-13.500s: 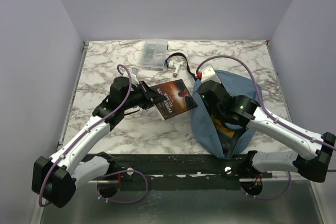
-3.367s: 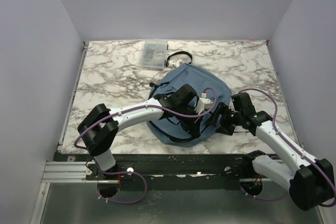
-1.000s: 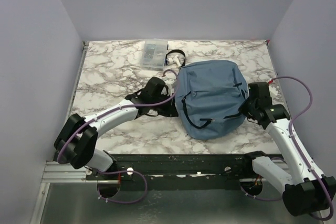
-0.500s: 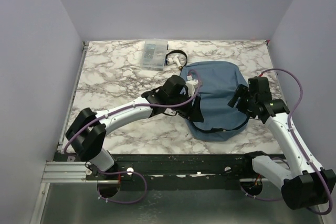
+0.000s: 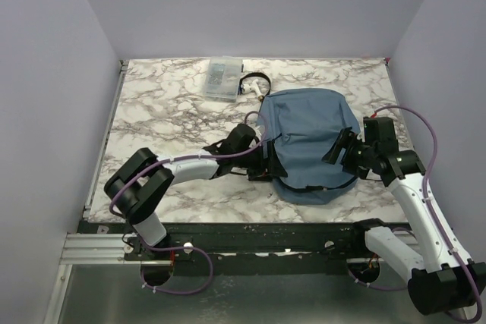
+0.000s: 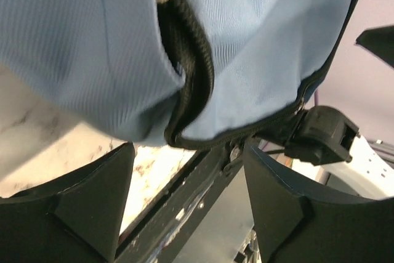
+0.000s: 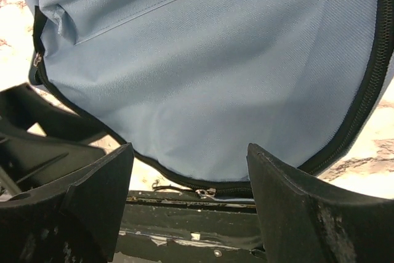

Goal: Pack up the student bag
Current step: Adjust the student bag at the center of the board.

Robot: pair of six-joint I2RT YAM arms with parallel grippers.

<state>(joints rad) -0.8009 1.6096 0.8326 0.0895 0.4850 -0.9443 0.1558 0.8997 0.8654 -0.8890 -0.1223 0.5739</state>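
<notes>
The student bag (image 5: 307, 138), a dusty-blue fabric backpack with a black zip, lies flat on the marble table right of centre. My left gripper (image 5: 266, 163) stands open at the bag's left lower edge. In the left wrist view the bag (image 6: 265, 53) hangs just above the open left gripper (image 6: 184, 207), with nothing between the fingers. My right gripper (image 5: 336, 151) is open over the bag's right side. In the right wrist view the blue fabric (image 7: 215, 72) fills the frame above the open right gripper (image 7: 188, 207), and a zip pull (image 7: 206, 191) lies at the bag's near edge.
A small clear plastic box (image 5: 222, 79) sits at the back of the table. Beside it lies a black looped strap (image 5: 254, 80) with a small white piece. The black mounting rail (image 5: 250, 237) runs along the near edge. Walls close in on three sides.
Both grippers have gone from shut to open. The left gripper pushed in against the bag's left side, then drew back a little. The right gripper shifted left onto the bag.
</notes>
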